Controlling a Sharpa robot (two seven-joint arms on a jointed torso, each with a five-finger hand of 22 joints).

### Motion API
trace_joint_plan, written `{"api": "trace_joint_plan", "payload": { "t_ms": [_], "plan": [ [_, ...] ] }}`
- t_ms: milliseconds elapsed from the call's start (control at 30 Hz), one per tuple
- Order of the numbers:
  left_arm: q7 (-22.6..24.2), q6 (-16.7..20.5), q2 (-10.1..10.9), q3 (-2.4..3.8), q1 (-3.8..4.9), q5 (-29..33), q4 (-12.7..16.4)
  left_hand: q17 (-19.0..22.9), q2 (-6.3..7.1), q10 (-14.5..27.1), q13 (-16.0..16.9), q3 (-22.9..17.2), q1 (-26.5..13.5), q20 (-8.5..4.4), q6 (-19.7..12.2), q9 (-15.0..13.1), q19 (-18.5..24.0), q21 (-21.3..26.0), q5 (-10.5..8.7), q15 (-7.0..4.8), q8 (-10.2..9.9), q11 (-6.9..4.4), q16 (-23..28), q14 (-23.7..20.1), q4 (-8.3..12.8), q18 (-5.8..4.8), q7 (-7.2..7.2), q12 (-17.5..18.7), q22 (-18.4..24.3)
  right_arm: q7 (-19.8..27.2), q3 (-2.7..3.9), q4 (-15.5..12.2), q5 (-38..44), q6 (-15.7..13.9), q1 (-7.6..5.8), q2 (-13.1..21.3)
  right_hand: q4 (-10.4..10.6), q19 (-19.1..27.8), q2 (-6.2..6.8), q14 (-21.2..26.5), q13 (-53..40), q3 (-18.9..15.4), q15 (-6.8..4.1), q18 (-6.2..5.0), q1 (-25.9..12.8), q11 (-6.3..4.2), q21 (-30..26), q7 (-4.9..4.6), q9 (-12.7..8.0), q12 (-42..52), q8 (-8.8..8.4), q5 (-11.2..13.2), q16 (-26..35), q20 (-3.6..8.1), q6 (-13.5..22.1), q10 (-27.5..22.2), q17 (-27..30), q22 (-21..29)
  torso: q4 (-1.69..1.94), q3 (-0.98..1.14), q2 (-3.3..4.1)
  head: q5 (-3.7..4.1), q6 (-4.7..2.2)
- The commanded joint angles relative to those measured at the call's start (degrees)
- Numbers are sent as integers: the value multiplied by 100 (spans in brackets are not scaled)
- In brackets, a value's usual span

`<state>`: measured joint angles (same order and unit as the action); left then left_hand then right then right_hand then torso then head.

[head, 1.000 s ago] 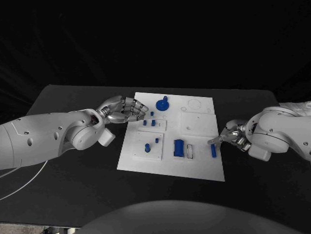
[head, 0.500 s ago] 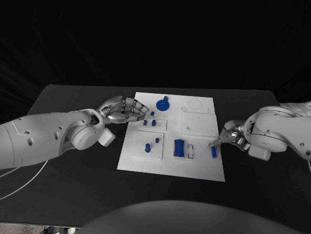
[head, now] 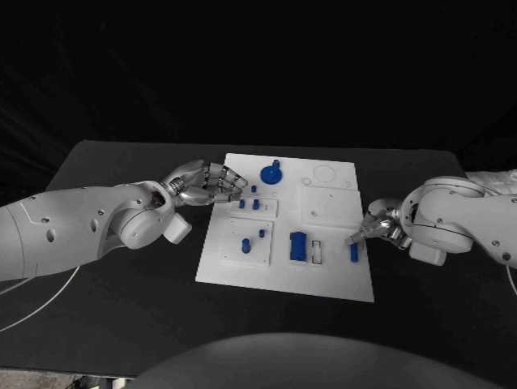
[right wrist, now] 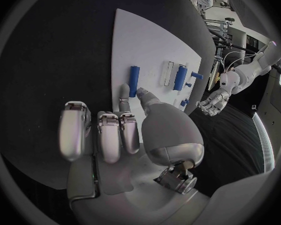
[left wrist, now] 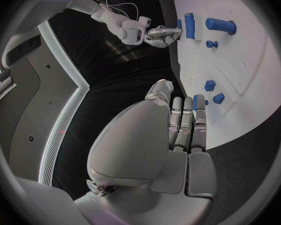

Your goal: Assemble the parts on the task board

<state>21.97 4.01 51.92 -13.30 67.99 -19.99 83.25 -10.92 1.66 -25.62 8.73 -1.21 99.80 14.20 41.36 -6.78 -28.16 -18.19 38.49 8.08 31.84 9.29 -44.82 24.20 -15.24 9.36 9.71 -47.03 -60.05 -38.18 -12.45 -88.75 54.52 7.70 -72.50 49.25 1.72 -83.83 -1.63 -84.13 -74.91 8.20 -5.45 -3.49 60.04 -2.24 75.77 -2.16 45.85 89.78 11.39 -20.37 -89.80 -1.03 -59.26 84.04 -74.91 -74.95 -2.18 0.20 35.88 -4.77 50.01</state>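
Blue rod [head: 354, 252] lies just beside right hand [head: 377, 226].

A black table [head: 118, 292] carries the white task board [head: 329, 275] (lying flat).

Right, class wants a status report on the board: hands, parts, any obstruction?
Left hand open at task board far-left edge, holding nothing. Right hand closed, fingertips by blue rod at right edge. Other blue parts untouched. Nothing in the way.
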Motion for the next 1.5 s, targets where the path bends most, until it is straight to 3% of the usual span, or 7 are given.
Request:
{"api": "trace_joint_plan", "payload": {
  "t_ms": [33, 200, 433, 767, 967, 1100, 1500],
  "plan": [
    [-9, -126, -3, 4, 1, -24, 14, 6, -62, -30, -6, 2, 10, 36, 3, -6, -10, -21, 21, 28, 30, 15, -37, 6, -23, 7, 28, 18, -7, -96, -54, 38, 385, 178, 91, -23, -67, -5, 29, -587, -1509, 125, 42, 28, 93, 32, -5, -17, -79, 22, -124, -376, -20, -37, 40, 596, -1509, -1082, -2, 1, 4, -9, -1],
    [-40, -159, 0, 3, 1, -35, 16, 12, -73, -72, -15, -1, 20, 42, 24, -11, -10, -29, 28, 43, 43, 29, -47, 31, -26, 6, 37, 12, -24, -106, -54, 8, 598, 257, 110, -46, -193, 19, 100, -587, -1509, 307, 79, 19, 155, 83, -57, -80, -248, 22, -296, -630, -20, -63, 143, 596, -1509, -1066, -4, 2, 7, -13, -1],
    [-75, -194, -3, 3, 1, -59, 18, 16, -78, -106, -22, -1, 25, 45, 40, -14, -8, -35, 30, 51, 52, 37, -55, 50, -29, 7, 41, 7, -35, -128, -54, -34, 903, 322, 147, -92, -297, 35, 165, -587, -1509, 504, 151, 11, 141, 160, -96, -165, -608, 22, -544, -488, -20, -129, 145, 596, -1509, -1055, -3, 0, 2, -3, -1],
    [-97, -201, 0, 3, 1, -66, 27, 25, -76, -137, -39, -3, 41, 48, 50, -15, -4, -43, 64, 55, 56, 36, -58, 68, -27, 8, 45, 16, -54, -124, -53, 9, 968, 302, 271, -148, -599, 33, 182, -587, -1509, 762, 111, 4, 389, 109, -116, -108, -819, 22, -552, -645, -20, -108, -140, 596, -1509, -1050, 0, 2, 8, -38, -1],
    [-108, -204, 3, 3, 1, -67, 30, 30, -74, -144, -46, -3, 46, 49, 51, -14, -3, -47, 83, 55, 56, 36, -58, 72, -27, 8, 47, 21, -63, -78, -52, 22, 563, 17, 299, -105, -734, 15, 211, -587, -1509, 863, 72, 9, 411, 63, -93, -56, -809, 22, -472, -1043, -20, -75, -300, 596, -1509, -1058, -5, 3, 8, -56, -1],
    [-115, -202, 13, 3, 1, -68, 38, 30, -74, -144, -46, -3, 46, 49, 51, -14, -3, -47, 83, 55, 56, 36, -58, 72, -27, 8, 47, 21, -63, -44, -51, -4, 310, -173, 303, -49, -787, 9, 228, -587, -1509, 890, 55, 11, 419, 43, -87, -33, -780, 22, -429, -1139, -20, -61, -352, 596, -1509, -1060, -6, 6, 8, -73, -1],
    [-131, -212, 8, 3, 1, -68, 31, 33, -74, -148, -51, -4, 49, 50, 51, -14, -3, -50, 95, 55, 55, 36, -58, 74, -27, 8, 47, 25, -68, 29, -45, -297, -690, -365, 140, 207, -807, 23, 241, -587, -1509, 899, 42, 2, 397, 28, -129, -18, -752, 22, -391, -1198, -20, -49, -393, 596, -1509, -1048, -6, -1, 0, -74, -1]
  ]
}}
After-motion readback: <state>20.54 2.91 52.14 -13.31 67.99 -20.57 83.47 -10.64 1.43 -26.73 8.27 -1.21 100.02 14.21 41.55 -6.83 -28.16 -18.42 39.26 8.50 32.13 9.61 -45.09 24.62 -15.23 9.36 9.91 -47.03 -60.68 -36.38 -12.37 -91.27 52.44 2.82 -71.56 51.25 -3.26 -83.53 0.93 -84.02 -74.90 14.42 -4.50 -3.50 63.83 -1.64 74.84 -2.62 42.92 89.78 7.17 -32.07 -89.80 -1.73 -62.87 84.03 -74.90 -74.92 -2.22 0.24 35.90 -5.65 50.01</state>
